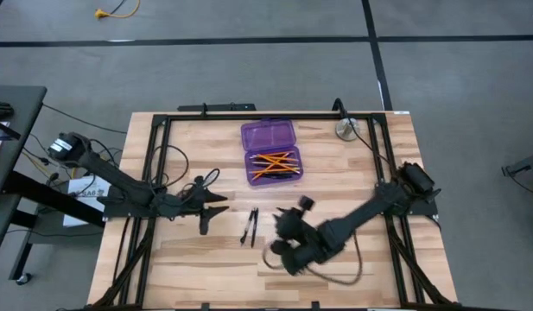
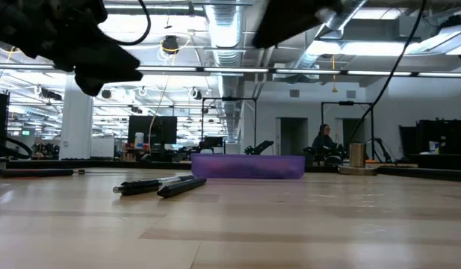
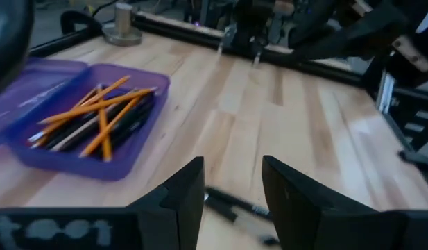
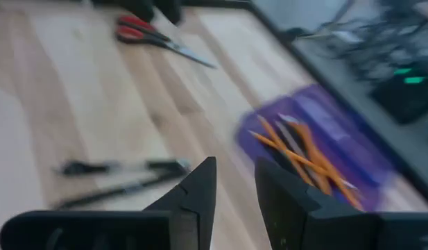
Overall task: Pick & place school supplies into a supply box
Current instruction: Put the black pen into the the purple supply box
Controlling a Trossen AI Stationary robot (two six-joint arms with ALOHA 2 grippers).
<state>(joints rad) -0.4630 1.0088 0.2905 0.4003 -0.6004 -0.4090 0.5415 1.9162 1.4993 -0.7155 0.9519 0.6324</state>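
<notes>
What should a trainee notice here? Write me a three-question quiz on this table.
1. True or false: the thin orange pencils lie inside the translucent purple plastic case.
2. What lies loose on the wooden table nearest the right claw? A. two thin black pens B. a glue stick C. a ruler
3. Fill in: the left claw has its fingers ___ and holds nothing.
Key: 1 true; 2 A; 3 open.

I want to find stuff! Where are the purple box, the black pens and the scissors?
purple box (image 1: 270, 134): high view, empty lid half.
black pens (image 1: 250, 226): high view, middle of the pair.
scissors (image 4: 139, 28): right wrist view, red handles.
</notes>
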